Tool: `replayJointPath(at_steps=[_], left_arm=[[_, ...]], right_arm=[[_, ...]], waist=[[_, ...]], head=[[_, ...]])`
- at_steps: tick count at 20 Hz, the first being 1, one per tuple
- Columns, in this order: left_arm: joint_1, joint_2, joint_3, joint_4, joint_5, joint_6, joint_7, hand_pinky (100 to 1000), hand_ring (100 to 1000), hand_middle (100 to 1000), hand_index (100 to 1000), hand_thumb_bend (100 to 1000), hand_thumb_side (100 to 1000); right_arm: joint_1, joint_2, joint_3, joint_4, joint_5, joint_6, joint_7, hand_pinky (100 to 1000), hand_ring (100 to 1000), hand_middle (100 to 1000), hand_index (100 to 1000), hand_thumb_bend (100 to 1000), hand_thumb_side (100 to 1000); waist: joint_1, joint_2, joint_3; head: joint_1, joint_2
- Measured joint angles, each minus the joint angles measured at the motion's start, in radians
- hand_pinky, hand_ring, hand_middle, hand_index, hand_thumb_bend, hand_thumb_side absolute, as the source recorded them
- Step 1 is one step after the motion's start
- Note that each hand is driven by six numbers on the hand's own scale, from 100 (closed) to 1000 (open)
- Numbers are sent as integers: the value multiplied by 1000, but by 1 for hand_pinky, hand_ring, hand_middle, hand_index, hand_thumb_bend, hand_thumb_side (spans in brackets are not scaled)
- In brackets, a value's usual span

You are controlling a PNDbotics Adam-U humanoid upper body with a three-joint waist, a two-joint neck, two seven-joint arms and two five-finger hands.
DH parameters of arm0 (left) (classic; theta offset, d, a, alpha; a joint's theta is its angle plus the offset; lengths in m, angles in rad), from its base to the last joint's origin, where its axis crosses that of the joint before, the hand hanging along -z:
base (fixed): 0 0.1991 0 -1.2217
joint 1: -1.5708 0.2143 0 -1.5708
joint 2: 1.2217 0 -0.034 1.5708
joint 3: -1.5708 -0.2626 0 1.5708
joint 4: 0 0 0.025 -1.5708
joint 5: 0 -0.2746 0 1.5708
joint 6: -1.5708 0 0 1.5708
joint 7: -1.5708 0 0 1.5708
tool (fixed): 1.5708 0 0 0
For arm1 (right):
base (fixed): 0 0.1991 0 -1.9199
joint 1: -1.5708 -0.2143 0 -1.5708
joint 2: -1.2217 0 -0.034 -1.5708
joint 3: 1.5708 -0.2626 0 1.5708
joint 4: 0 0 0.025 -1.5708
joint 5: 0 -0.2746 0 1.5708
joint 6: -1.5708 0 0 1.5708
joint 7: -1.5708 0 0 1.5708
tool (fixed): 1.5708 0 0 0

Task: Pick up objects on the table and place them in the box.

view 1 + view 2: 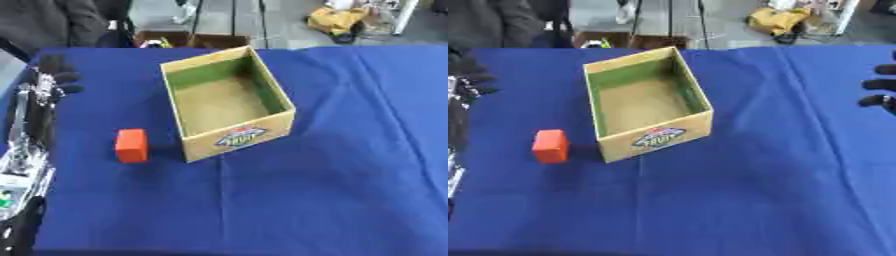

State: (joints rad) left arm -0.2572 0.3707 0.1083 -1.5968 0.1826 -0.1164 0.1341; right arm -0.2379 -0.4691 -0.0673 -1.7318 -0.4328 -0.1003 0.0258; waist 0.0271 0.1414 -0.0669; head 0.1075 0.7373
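An orange block (131,145) lies on the blue tablecloth, just left of the box's near left corner. The cardboard box (237,136) stands open in the middle, with green inner walls, a bare brown floor and a colourful label on its near wall. Nothing shows inside it. My left hand (54,75) hovers at the table's far left, well behind the block, its dark fingers relaxed and holding nothing. My left arm runs down the left edge. Only the fingers of my right hand (880,85) show at the right edge, spread and holding nothing, far from the box.
The blue tablecloth (332,190) covers the whole table, with wide room to the right of and in front of the box. Beyond the far edge are a person in dark clothes (52,22), a brown crate and a yellow object on the floor.
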Motion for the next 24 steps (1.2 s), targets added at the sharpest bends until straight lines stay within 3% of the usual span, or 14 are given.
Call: replayJointPath(at_steps=[3, 6, 10, 13, 16, 19, 24], left_arm=[[-9, 8, -4, 0, -21, 13, -13, 673, 697, 669, 797, 823, 701], [-25, 36, -13, -3, -111, 61, -56, 676, 701, 688, 809, 888, 585], [-80, 108, -63, -22, -370, 171, -206, 682, 683, 679, 792, 939, 460], [-140, 173, -131, -37, -600, 209, -379, 685, 669, 669, 786, 948, 431], [-196, 226, -213, -33, -765, 196, -552, 681, 636, 644, 776, 945, 417], [-233, 259, -285, -4, -866, 162, -690, 677, 607, 617, 769, 955, 411], [-244, 273, -323, 53, -958, 126, -801, 673, 598, 612, 762, 942, 398]], right_arm=[[0, 0, 0, 0, 0, 0, 0, 536, 651, 669, 831, 131, 557], [0, 0, 0, 0, 0, 0, 0, 536, 651, 669, 831, 130, 557], [0, 0, 0, 0, 0, 2, 2, 536, 651, 669, 831, 130, 557], [0, 0, 2, 0, 0, 2, 4, 536, 651, 669, 831, 130, 557], [0, 0, 7, 1, 0, 4, 8, 536, 651, 669, 831, 130, 557], [0, 0, 7, 2, 0, 5, 9, 536, 651, 669, 832, 130, 558], [0, 0, 7, 6, 0, 5, 9, 536, 651, 669, 832, 129, 558]], waist=[[0, 0, 0], [1, 0, 0], [1, -7, -2], [2, -12, -9], [3, -15, -17], [6, -17, -22], [9, -17, -25]], head=[[0, 0], [0, -1], [0, -1], [1, -2], [5, -2], [7, -2], [9, -3]])
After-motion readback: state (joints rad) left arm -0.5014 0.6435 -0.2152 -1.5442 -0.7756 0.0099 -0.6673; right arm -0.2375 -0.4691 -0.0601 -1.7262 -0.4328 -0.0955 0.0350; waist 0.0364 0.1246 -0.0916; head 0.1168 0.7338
